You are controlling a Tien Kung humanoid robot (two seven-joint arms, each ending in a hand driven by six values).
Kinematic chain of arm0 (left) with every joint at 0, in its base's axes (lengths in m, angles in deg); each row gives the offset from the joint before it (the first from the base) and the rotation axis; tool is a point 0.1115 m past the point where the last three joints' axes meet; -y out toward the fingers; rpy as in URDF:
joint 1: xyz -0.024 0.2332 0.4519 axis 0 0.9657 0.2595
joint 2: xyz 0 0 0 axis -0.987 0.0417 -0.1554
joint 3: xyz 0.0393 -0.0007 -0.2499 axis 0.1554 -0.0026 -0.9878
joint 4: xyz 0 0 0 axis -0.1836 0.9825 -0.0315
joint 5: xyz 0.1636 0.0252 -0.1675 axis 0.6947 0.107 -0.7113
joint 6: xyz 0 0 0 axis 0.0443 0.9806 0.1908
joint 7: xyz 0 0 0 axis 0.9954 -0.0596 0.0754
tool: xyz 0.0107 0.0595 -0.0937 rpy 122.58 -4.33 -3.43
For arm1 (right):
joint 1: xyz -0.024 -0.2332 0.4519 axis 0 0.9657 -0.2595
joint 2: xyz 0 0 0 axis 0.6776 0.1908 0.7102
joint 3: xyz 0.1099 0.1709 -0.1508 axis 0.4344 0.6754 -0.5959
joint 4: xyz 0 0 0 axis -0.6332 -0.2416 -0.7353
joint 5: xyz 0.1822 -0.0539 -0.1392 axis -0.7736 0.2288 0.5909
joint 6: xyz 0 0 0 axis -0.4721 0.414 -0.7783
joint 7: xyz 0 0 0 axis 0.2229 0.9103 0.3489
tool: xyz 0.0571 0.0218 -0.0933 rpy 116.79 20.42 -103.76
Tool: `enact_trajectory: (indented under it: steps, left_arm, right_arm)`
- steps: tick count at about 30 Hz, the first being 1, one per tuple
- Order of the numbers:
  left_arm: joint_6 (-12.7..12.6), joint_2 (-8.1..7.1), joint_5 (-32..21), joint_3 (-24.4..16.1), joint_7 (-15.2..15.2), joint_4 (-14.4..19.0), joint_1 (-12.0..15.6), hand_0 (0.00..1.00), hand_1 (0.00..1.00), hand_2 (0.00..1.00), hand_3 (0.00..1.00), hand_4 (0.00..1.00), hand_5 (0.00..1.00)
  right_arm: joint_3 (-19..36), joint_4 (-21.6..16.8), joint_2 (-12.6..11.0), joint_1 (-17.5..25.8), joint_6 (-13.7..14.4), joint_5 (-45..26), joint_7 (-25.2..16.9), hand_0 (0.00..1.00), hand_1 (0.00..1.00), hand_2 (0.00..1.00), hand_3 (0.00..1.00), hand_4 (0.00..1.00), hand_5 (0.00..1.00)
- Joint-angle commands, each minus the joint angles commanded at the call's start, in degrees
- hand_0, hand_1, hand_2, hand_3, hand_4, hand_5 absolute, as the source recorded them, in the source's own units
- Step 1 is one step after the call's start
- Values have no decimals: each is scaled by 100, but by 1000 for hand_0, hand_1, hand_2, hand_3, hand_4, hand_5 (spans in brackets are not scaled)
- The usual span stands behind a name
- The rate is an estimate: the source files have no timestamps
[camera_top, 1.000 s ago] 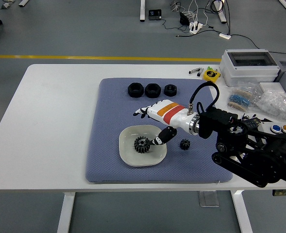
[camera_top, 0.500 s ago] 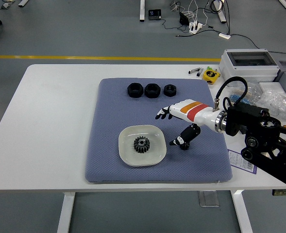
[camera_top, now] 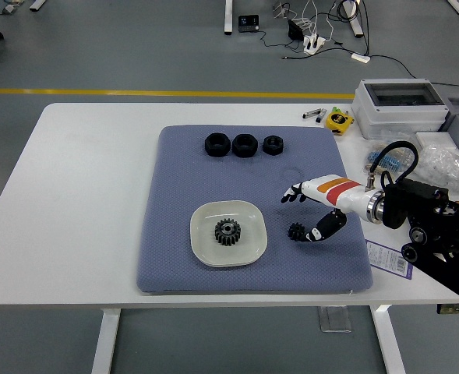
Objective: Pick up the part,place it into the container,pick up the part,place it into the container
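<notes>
While hovering beside small gear [camera_top: 295, 231], right robot hand [camera_top: 313, 210] spread, gripping nothing.

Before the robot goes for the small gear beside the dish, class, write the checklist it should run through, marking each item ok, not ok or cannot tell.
1. Large gear already lies in the white dish: ok.
2. Small gear lies free on the blue mat, right of the dish: ok.
3. Right hand is open and holds nothing: ok.
4. Thumb is touching the small gear: cannot tell.
5. Dish has bare room left for a second part: ok.
6. Three black nuts lie at the mat's far edge, away from the path: ok.
</notes>
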Motion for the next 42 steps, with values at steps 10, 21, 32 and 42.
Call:
enact_trajectory:
  steps: [10, 21, 32, 42]
  left_arm:
    - [4, 9, 43, -11, 14, 0, 38, 710, 613, 644, 565, 619, 696]
    - [24, 10, 70, -6, 29, 0, 55, 710, 615, 647, 566, 618, 696]
    - [36, 6, 49, 11, 27, 0, 37, 710, 616, 646, 565, 617, 696]
    - [38, 4, 11, 30, 22, 0, 17, 710, 617, 648, 565, 619, 697]
  right_arm:
    - [-141, 78, 113, 123, 288, 15, -121, 633, 570, 571, 555, 773, 97]
    - [-292, 362, 288, 149, 478, 121, -60, 625, 560, 555, 525, 717, 55]
    - [-299, 366, 265, 140, 390, 134, -26, 602, 556, 553, 524, 711, 52]
    - [-287, 317, 239, 121, 431, 193, -115, 452, 455, 483, 456, 626, 2]
